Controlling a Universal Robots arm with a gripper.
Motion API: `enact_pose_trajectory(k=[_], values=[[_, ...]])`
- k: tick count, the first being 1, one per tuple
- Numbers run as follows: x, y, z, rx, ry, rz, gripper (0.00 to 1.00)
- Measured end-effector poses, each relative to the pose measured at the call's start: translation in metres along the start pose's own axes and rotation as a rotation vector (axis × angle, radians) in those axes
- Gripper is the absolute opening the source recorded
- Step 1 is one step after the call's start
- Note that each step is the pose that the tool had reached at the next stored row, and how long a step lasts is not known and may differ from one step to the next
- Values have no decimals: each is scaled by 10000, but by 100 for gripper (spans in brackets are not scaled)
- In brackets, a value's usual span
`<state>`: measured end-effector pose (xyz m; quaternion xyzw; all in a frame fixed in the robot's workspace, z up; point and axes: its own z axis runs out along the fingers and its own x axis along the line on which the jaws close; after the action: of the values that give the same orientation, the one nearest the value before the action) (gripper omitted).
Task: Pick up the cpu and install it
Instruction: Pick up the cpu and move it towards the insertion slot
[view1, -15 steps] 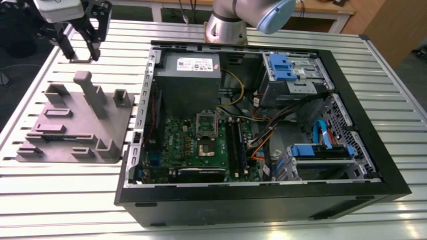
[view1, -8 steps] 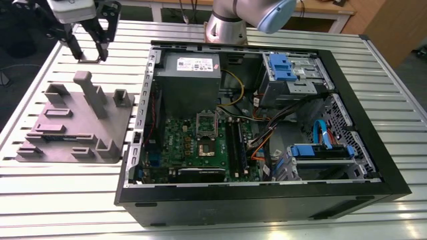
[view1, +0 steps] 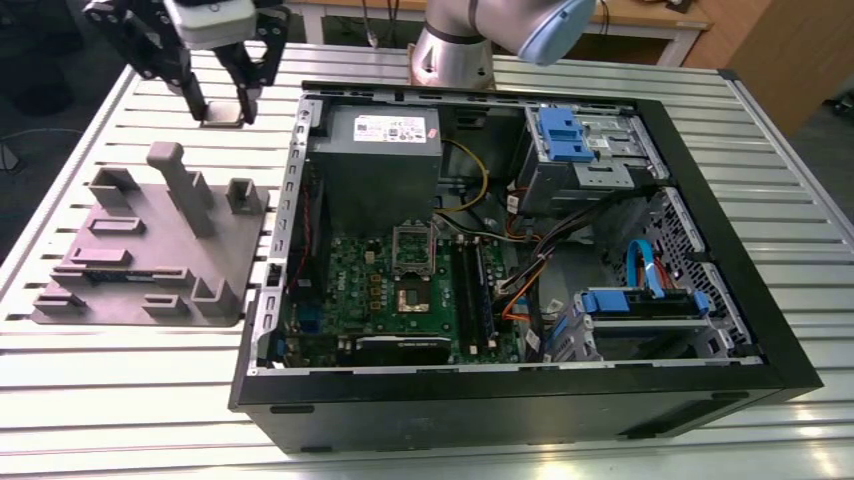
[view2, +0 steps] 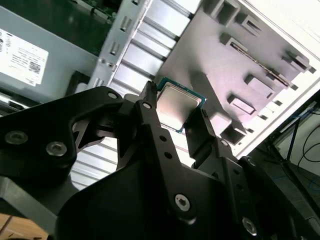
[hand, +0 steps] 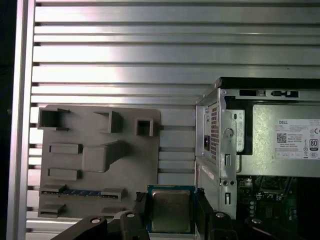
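Observation:
The cpu (view1: 224, 116), a small square chip with a silver-grey top, sits between my gripper's (view1: 224, 100) two black fingers over the slatted table, at the exterior view's upper left beside the open computer case. In both wrist views the fingers press on opposite edges of the cpu (view2: 178, 105) (hand: 171, 211), so the gripper (view2: 175, 102) (hand: 171, 200) is shut on it. The dark square socket (view1: 411, 291) with its metal frame lies on the green motherboard inside the case, well away from the gripper.
A grey plastic tray (view1: 147, 250) with upright blocks lies on the table left of the case. The open black case (view1: 534, 390) holds a power supply (view1: 380, 130), blue drive brackets (view1: 574, 135) and cables. The arm's base (view1: 454, 50) stands behind the case.

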<state>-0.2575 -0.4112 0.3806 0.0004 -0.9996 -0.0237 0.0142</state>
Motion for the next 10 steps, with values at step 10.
enact_pose_trajectory(k=[10], values=[[-437,-5,1,0,-1,1,47]])
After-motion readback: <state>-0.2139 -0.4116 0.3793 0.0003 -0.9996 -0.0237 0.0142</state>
